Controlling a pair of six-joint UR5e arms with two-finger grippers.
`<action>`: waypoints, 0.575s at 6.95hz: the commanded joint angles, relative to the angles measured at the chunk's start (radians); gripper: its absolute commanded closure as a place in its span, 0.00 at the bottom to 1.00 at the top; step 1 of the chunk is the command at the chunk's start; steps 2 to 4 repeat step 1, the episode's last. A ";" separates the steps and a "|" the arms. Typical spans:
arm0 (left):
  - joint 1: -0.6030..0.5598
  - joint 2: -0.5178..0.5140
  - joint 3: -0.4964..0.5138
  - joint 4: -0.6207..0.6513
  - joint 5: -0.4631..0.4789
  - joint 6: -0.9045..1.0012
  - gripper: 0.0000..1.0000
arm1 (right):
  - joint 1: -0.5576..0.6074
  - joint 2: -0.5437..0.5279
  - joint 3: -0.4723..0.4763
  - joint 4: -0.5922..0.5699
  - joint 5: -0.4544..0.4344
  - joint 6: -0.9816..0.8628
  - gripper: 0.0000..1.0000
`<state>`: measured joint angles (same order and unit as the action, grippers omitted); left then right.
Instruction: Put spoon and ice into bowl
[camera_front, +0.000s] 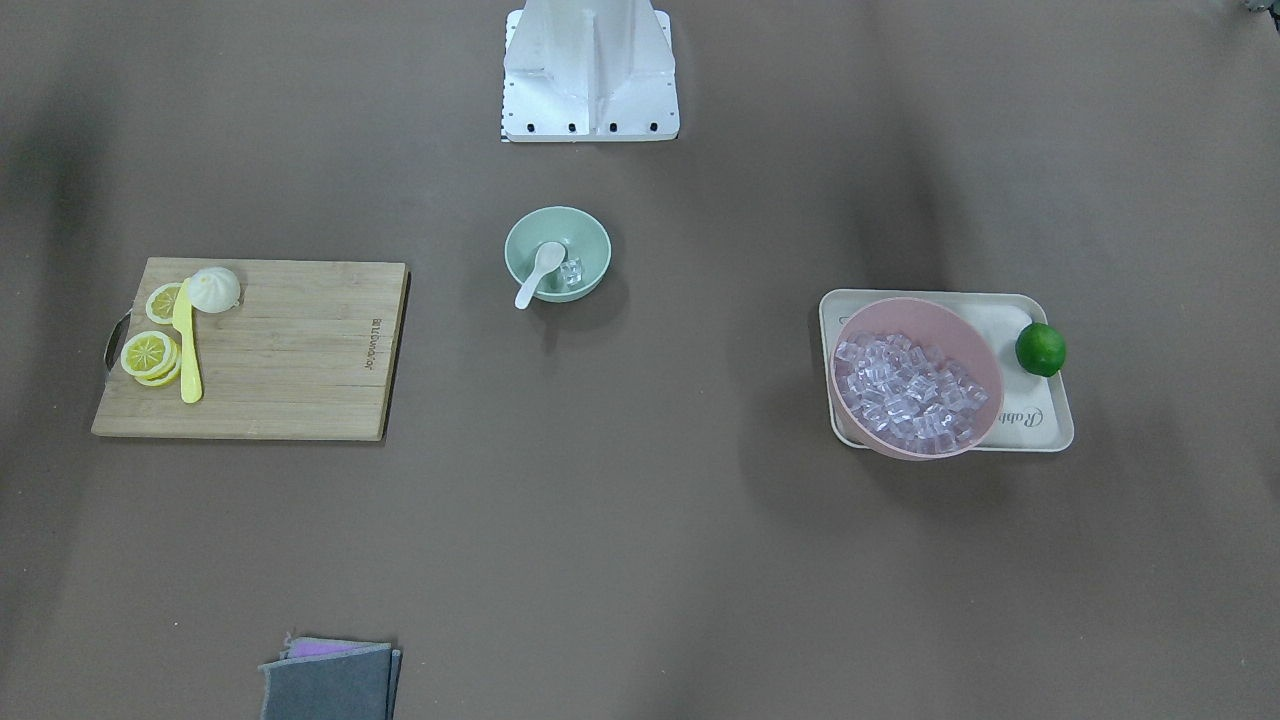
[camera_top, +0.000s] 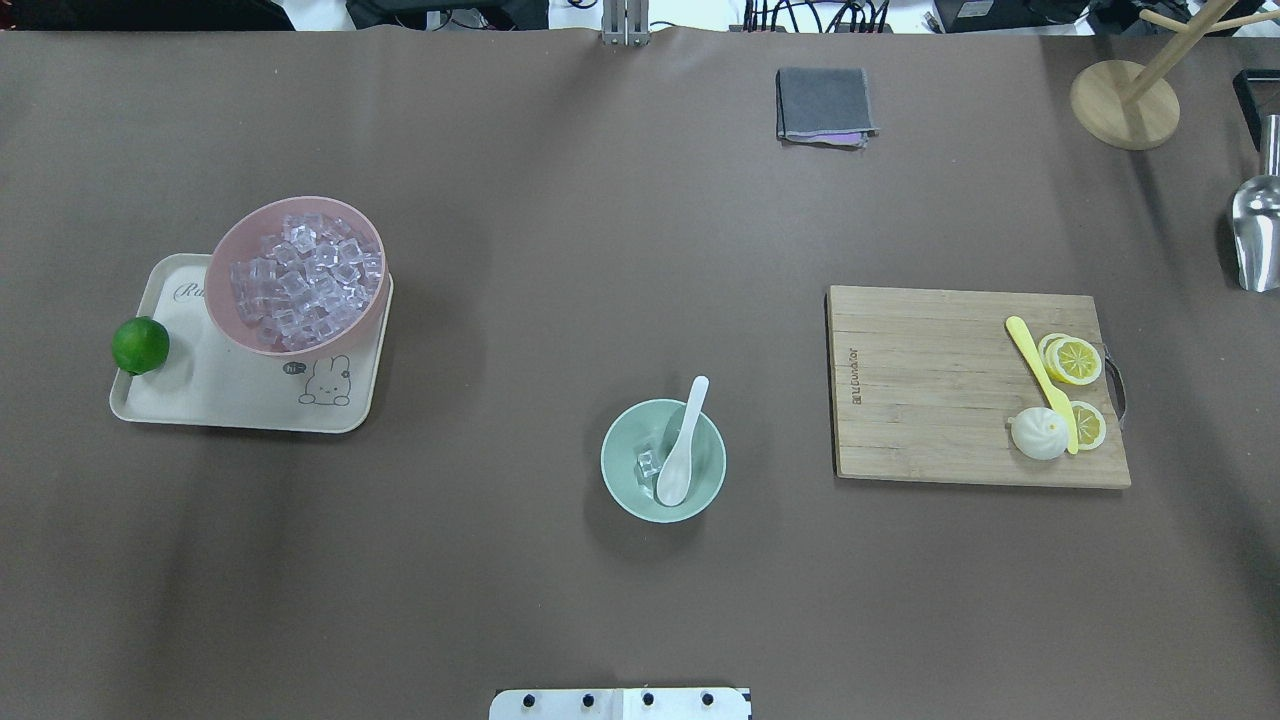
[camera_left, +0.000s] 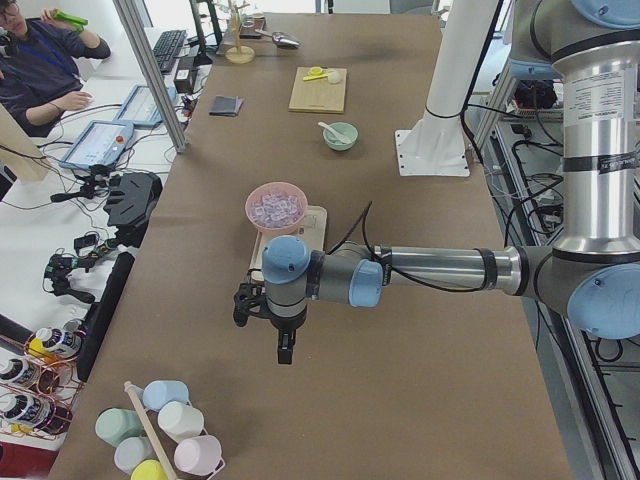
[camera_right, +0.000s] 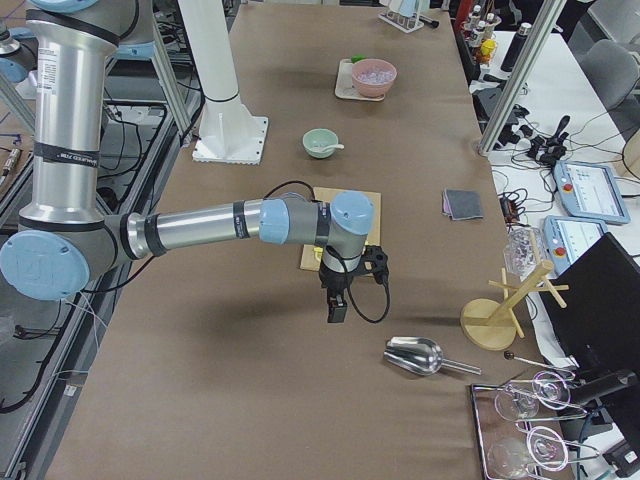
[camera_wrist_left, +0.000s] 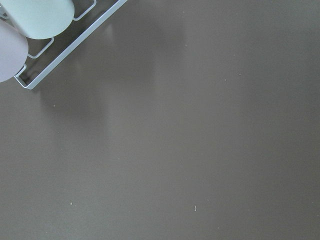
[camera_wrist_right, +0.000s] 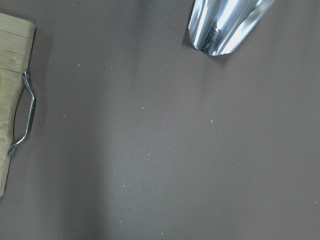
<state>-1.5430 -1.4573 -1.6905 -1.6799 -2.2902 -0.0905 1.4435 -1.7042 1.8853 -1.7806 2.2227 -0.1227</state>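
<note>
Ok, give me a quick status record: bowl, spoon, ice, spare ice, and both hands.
bowl: green bowl, mid-table near the robot base
spoon: white spoon, scoop inside the bowl, handle over the far rim
ice: one clear cube in the bowl, beside the scoop
spare ice: pink bowl full of cubes, on the tray
left hand: over bare table, far from the bowl; open or shut, cannot tell
right hand: over bare table past the cutting board; cannot tell
task: both items look placed
</note>
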 joint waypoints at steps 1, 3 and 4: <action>0.001 0.000 0.000 0.000 0.000 0.000 0.02 | 0.000 0.000 0.000 0.001 0.000 0.000 0.00; 0.001 0.000 0.000 0.000 0.000 0.000 0.02 | 0.000 0.000 0.000 0.001 0.000 0.000 0.00; 0.001 0.000 0.000 0.000 0.000 0.000 0.02 | 0.000 0.000 0.000 0.001 0.000 0.000 0.00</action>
